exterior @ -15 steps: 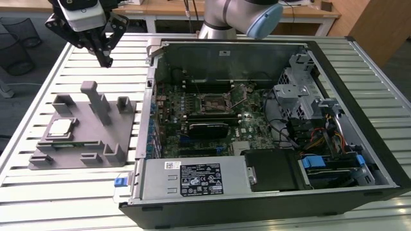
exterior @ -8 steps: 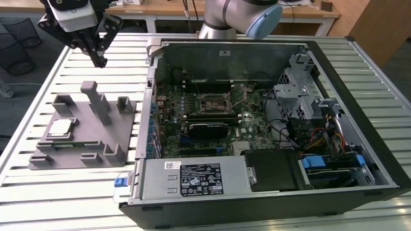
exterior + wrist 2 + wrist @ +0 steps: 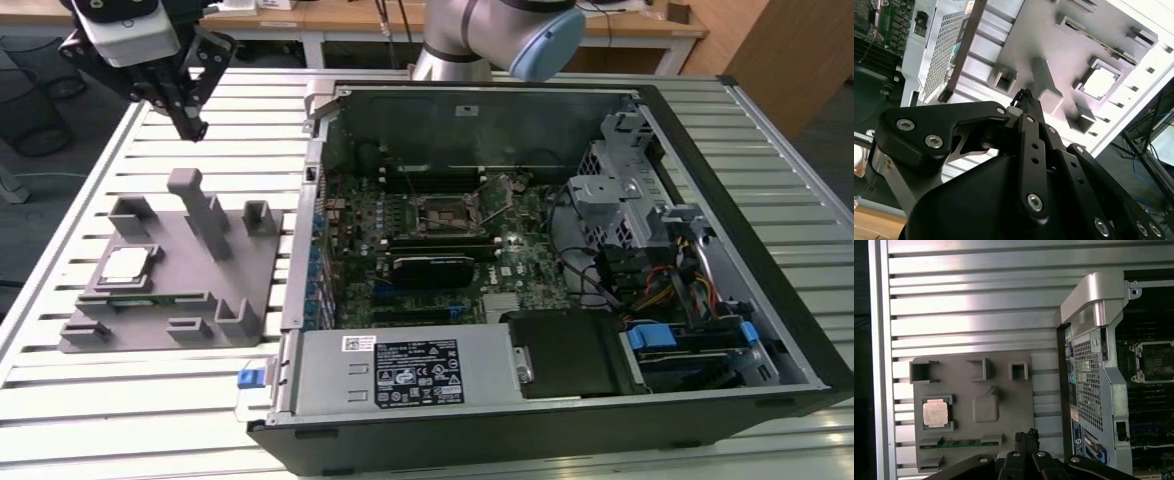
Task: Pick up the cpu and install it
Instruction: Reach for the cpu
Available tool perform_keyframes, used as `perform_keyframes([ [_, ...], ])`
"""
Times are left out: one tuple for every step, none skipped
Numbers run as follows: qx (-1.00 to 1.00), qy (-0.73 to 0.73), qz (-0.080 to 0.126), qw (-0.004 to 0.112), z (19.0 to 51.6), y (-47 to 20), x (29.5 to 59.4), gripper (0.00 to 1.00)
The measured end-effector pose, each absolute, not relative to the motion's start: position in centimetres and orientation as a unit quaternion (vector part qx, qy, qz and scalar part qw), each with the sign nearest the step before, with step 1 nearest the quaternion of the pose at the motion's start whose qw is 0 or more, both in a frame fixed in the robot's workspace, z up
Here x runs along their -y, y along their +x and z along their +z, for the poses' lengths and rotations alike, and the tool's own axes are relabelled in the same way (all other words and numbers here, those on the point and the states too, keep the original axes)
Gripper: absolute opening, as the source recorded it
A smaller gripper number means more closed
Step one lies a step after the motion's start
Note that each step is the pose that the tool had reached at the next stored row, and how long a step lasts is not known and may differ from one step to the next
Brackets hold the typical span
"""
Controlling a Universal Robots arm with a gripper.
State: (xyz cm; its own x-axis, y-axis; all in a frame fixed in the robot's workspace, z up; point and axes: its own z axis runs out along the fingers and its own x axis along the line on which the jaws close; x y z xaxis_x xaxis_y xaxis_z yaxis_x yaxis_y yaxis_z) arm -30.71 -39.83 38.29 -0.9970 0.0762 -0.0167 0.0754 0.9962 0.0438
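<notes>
One gripper, jaws closed tip to tip on nothing, hangs over the slatted table near the grey fixture. Cpu lies flat in its fixture pocket, at about 7 o'clock from the gripper in the exterior view, well apart from it. Socket inside the open case, at about 4 o'clock, looks empty. Judgement: pick not begun; pick and install both left.
</notes>
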Motion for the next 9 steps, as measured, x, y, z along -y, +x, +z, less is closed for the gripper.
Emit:
perform_keyframes([
  [-0.999, 0.038, 0.022, 0.009, 38.3, -30.9, 39.8, 0.11],
  [-0.999, 0.038, 0.022, 0.009, 38.3, -31.1, 39.8, 0.11],
  [-0.999, 0.038, 0.022, 0.009, 38.3, -31.2, 39.8, 0.11],
  [-0.999, 0.038, 0.022, 0.009, 38.3, -31.4, 39.8, 0.11],
  [-0.999, 0.038, 0.022, 0.009, 38.2, -31.6, 39.8, 0.11],
  [-0.999, 0.038, 0.022, 0.009, 38.2, -31.8, 39.8, 0.11],
  [-0.999, 0.038, 0.022, 0.009, 38.2, -31.9, 39.8, 0.11],
  [-0.999, 0.038, 0.022, 0.009, 38.2, -32.1, 39.8, 0.11],
  [-0.999, 0.038, 0.022, 0.009, 38.2, -32.3, 39.8, 0.11],
])
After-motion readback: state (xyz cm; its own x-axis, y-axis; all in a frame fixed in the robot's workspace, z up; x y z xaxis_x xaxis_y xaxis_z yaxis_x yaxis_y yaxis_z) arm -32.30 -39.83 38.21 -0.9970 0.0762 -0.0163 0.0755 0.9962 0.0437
